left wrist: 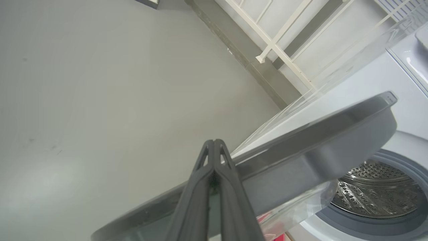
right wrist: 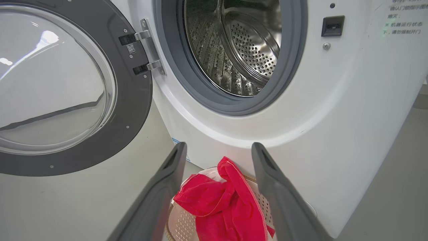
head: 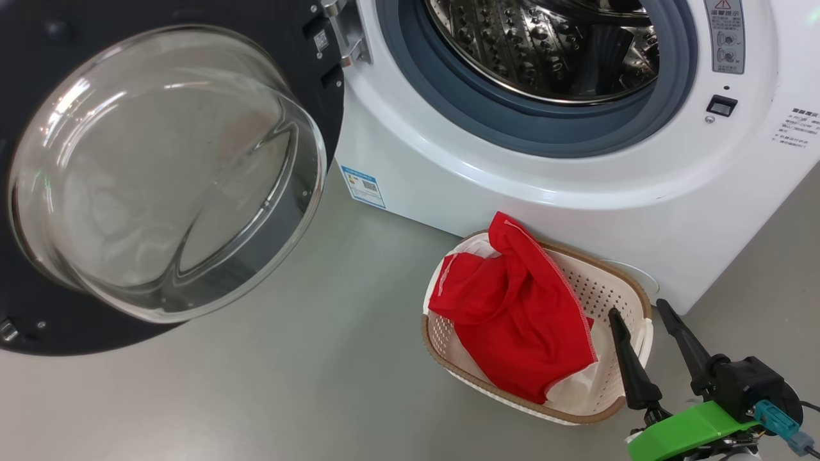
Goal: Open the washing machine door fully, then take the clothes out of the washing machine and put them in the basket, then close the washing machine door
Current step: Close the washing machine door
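— Glass and black rim, far left: how does the washing machine door (head: 166,173) stand?

— Swung wide on its hinge, bowl window facing me. My left gripper (left wrist: 214,144) is pressed shut on nothing, lying along the door's outer edge. I cannot tell whether it touches.

— And if you push from there?

— Shut fingers on a glossy curved rim may skid off, and the door would stop half closed. Too soft a push and I judge the latch may not catch.

— Moving right, the washing machine (head: 512,179)?

— The drum (head: 544,45) looks bare, but its lower front is hidden behind the grey ring. A piece left there would be shut inside.

— Below it?

— The clothes (head: 512,307) lie heaped in the basket (head: 605,285), which sits against the machine's front. One red fold stands above the rim, so the door's lower edge could brush it.

— Far right?

— My right gripper (head: 637,307) is spread wide and empty, tips just by the basket's near end. Lifting carelessly, I might hook the handle and tip it.
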Motion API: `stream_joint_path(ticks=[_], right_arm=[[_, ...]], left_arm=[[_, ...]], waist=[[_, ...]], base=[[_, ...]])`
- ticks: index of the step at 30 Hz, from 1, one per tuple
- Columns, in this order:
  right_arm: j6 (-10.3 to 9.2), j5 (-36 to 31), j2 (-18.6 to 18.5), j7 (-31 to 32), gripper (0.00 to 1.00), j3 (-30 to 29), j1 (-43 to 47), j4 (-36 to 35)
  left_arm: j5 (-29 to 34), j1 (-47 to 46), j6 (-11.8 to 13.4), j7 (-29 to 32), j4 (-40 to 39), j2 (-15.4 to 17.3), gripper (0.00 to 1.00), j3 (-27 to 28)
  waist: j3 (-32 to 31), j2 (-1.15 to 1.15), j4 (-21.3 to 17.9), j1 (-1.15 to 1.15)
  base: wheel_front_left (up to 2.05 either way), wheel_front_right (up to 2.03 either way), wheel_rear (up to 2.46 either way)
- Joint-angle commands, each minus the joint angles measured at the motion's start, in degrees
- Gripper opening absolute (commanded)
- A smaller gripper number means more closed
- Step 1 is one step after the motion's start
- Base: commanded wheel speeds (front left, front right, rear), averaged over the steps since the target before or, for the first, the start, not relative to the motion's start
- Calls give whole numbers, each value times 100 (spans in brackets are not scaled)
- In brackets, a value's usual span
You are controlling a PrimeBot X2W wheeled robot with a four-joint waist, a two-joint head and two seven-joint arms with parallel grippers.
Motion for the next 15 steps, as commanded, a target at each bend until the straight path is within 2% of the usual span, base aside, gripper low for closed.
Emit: stream_joint_path(ticks=[1, 10, 15], right_arm=[[36, 3, -4, -36, 100, 150, -202, -133], [36, 19, 26, -36, 100, 84, -165, -138], [36, 24, 42, -36, 100, 67, -148, -148]], left_arm=[[-129, 100, -32, 141, -264, 385, 0, 35], [-924, 773, -32, 1099, -1443, 406, 0, -405], [-1375, 1162, -33, 1305, -2148, 514, 0, -483]], waist=[[3, 0, -5, 0], [-73, 0, 20, 0], [-100, 0, 36, 0]], base=[[0, 0, 0], [0, 0, 0], [0, 0, 0]])
